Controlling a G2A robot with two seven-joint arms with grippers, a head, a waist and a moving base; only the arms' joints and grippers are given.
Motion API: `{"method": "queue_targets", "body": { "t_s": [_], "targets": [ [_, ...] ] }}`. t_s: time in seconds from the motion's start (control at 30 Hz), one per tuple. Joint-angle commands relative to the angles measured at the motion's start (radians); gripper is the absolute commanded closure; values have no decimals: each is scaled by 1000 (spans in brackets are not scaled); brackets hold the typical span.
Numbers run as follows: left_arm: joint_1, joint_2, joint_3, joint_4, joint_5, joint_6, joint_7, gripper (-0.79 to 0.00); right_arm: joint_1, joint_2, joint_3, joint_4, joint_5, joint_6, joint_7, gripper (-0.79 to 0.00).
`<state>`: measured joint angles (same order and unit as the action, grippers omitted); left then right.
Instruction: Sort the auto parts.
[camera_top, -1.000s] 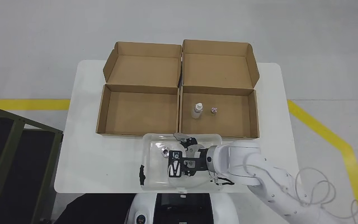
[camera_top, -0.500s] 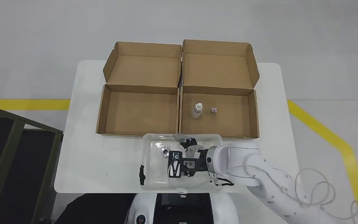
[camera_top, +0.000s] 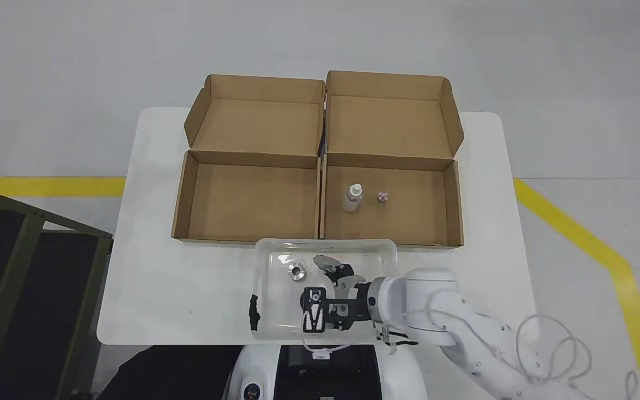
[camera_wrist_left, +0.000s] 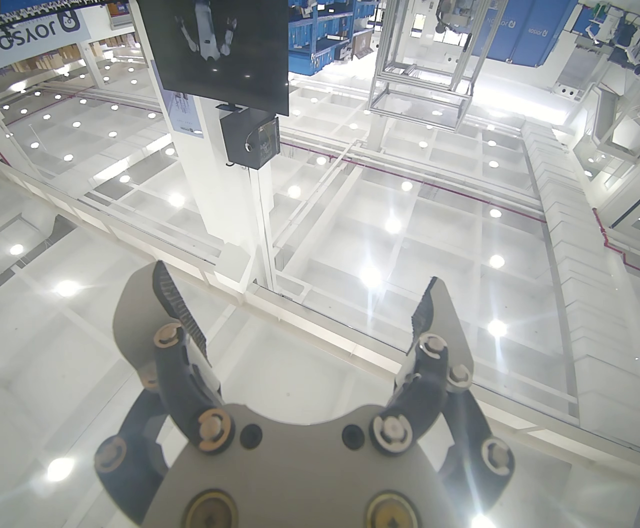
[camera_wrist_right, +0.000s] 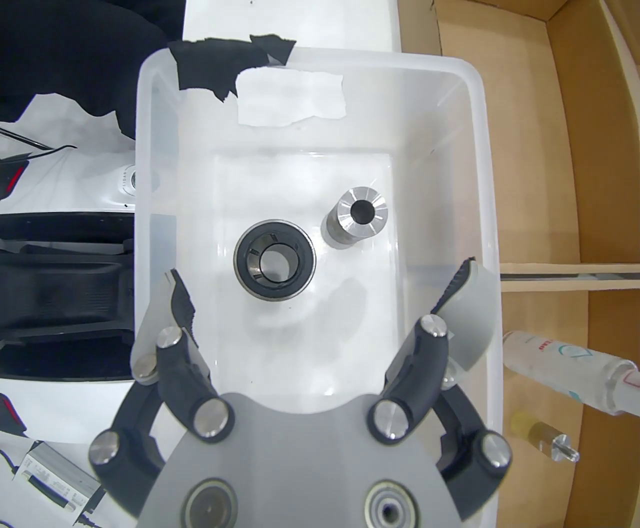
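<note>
The right tool (camera_wrist_right: 321, 267) has drawn back, wide and empty, over the clear bin (camera_wrist_right: 375, 55): bearing ring (camera_wrist_right: 274, 260) flat, steel collet (camera_wrist_right: 361, 214) upright, bore upward.

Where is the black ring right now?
In the right wrist view, the black ring lies on the clear bin floor beside the silver sleeve, just ahead of the open right hand.
</note>
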<state>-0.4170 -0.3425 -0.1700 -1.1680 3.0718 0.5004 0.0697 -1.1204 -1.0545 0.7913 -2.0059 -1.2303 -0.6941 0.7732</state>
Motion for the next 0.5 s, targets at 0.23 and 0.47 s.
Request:
{"method": "queue_targets", "body": {
  "t_s": [0.23,0.47],
  "targets": [
    [0,0,0,0,0,0,0,-785,30,-11,-23,64,-4,-6,-31,-785],
    [0,0,0,0,0,0,0,-785,59,-27,-59,123,6,-3,-44,-785]
  ]
}}
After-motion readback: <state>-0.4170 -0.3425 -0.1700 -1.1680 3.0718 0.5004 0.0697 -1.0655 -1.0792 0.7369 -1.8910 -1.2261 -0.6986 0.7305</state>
